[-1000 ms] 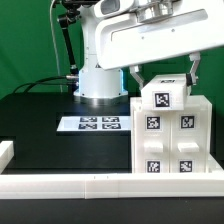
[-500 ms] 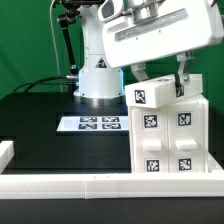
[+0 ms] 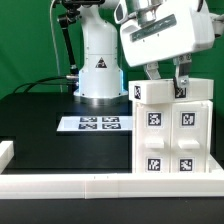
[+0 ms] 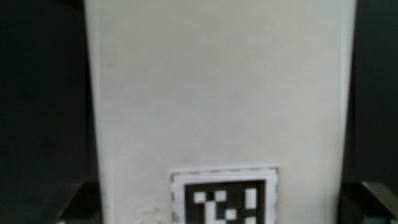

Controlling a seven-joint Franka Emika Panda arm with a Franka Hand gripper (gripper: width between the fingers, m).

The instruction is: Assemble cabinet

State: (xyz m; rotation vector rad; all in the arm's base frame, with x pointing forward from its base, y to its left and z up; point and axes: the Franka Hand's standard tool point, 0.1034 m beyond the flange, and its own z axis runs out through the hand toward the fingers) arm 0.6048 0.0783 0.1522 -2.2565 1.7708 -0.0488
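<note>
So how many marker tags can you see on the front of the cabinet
4 on the cabinet front: two upper and two lower. A fifth sits by the pincer near the top; others may be hidden.

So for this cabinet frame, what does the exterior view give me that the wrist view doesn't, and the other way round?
Only the exterior view shows the arm's white base, the marker board lying flat on the black table, the white rail along the front, and the cabinet's whole tagged front with the gripper at its top. Only the wrist view gives a close look down a plain white face with one tag. Both show the cabinet; neither settles the gripper's state.
</note>
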